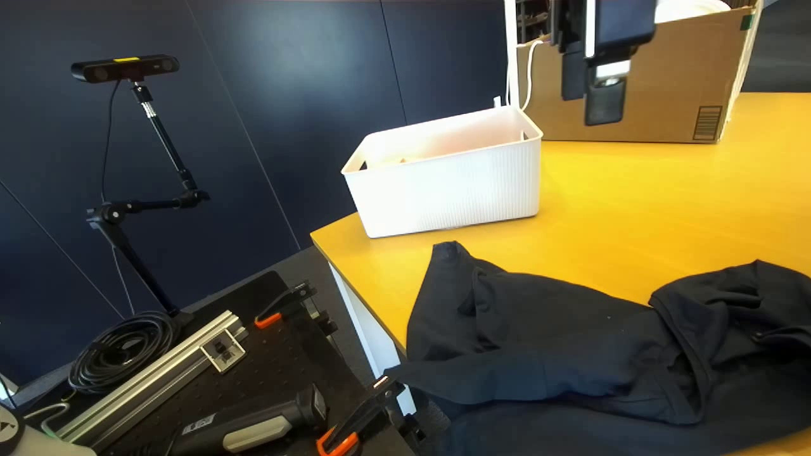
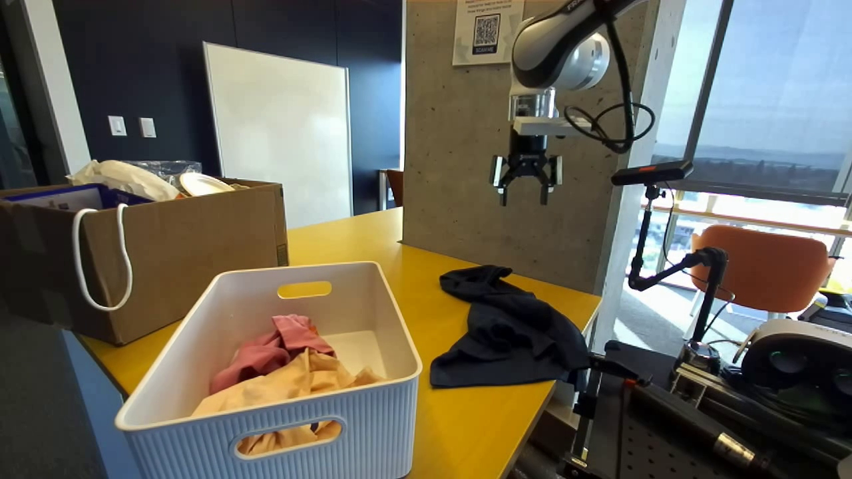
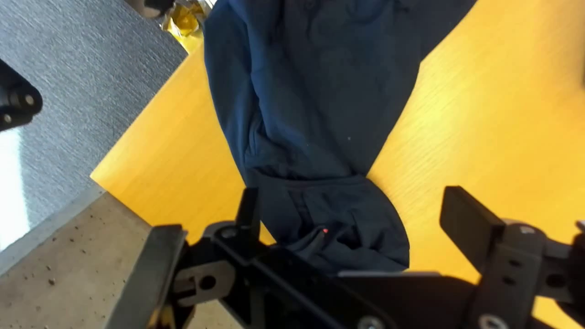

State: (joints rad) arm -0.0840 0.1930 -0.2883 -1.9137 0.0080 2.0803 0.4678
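Observation:
My gripper (image 2: 524,195) is open and empty, pointing down above the table in an exterior view. Its fingers also show at the top of an exterior view (image 1: 590,95) and spread wide in the wrist view (image 3: 351,201). A dark navy garment (image 2: 512,339) lies crumpled on the yellow table, below the gripper and apart from it. It also shows in an exterior view (image 1: 538,342) and in the wrist view (image 3: 329,91), where its folded end lies between the fingers in the picture. A white ribbed bin (image 1: 450,190) holds a pink cloth (image 2: 266,356) and a pale orange cloth (image 2: 286,386).
A cardboard box (image 2: 193,253) with packed items stands beside the bin. A concrete pillar (image 2: 466,166) rises at the table (image 2: 373,233) behind the gripper. A black cart (image 1: 285,361) with tools and a camera (image 1: 127,68) on a jointed stand is beside the table edge.

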